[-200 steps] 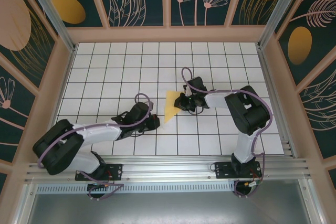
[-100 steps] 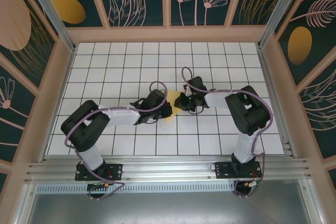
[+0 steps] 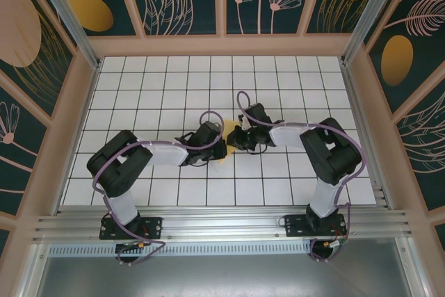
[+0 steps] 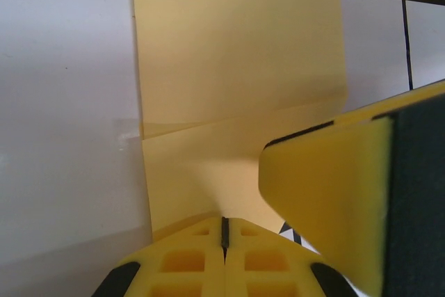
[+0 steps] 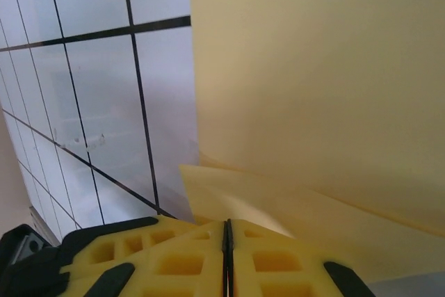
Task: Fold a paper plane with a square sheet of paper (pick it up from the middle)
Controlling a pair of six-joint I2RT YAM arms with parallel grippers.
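The left pincer (image 4: 224, 220) has its 2 jaws pressed fully together. Its tips touch the near edge of the yellow paper sheet (image 4: 236, 67), which stretches straight ahead of it with 1 crease running across. The right pincer (image 5: 227, 224), slightly open, has a folded layer of the sheet at its tips. The rest of the paper spreads ahead and to its right, above the white gridded surface (image 5: 83, 102).
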